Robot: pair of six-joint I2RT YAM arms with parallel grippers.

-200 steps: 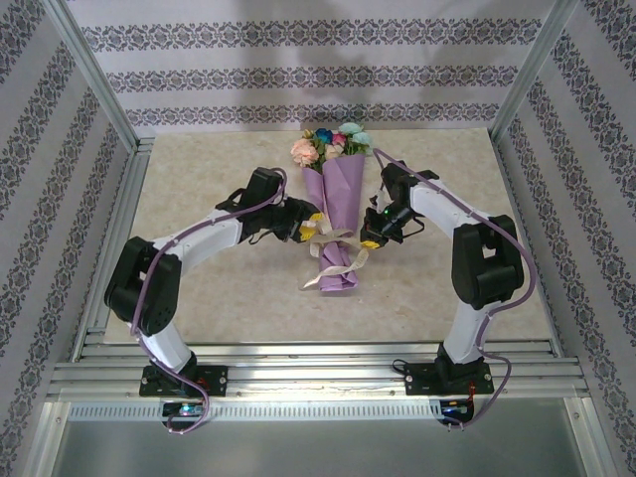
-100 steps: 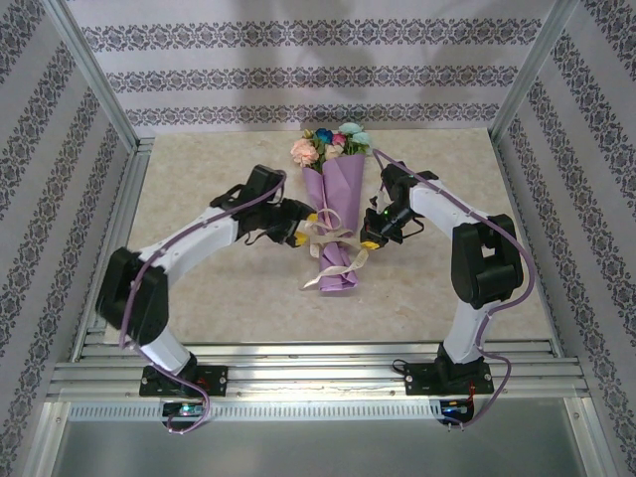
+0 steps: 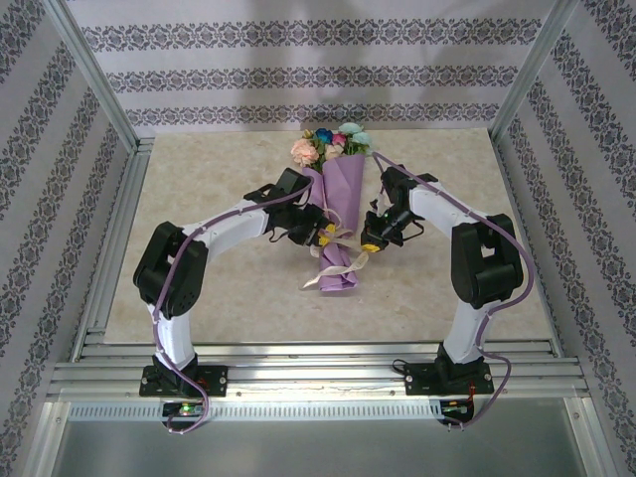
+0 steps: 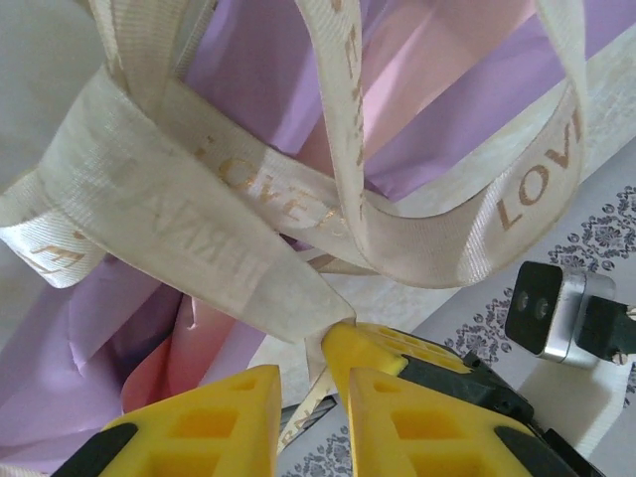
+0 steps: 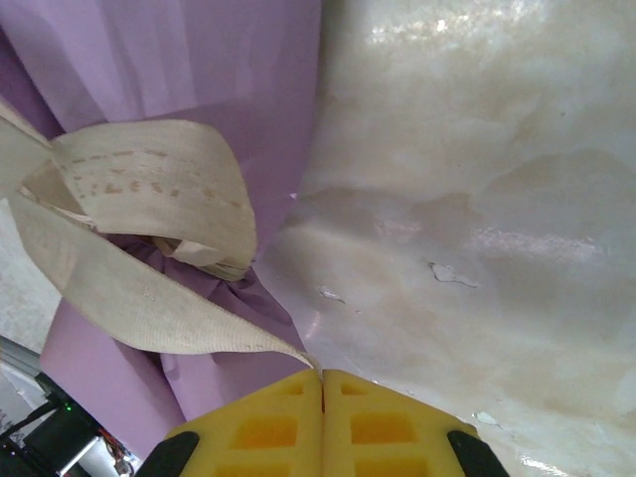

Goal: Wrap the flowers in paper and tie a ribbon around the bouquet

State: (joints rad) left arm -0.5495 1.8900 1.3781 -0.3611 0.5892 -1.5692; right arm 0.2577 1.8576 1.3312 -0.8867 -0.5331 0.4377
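Bouquet (image 3: 343, 194) on beige table (image 3: 229, 298), patterned walls (image 3: 298, 75)

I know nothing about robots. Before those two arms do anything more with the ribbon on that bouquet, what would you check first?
1. The right gripper pinches a tail of the ribbon: ok, its jaws are closed on it.
2. The left gripper grips the ribbon: cannot tell; a strand runs into a narrow gap between its jaws.
3. The paper is wrapped around the flowers: ok, blooms poke out of the far end.
4. The ribbon is pulled into a tight knot: not ok, its loops hang slack.
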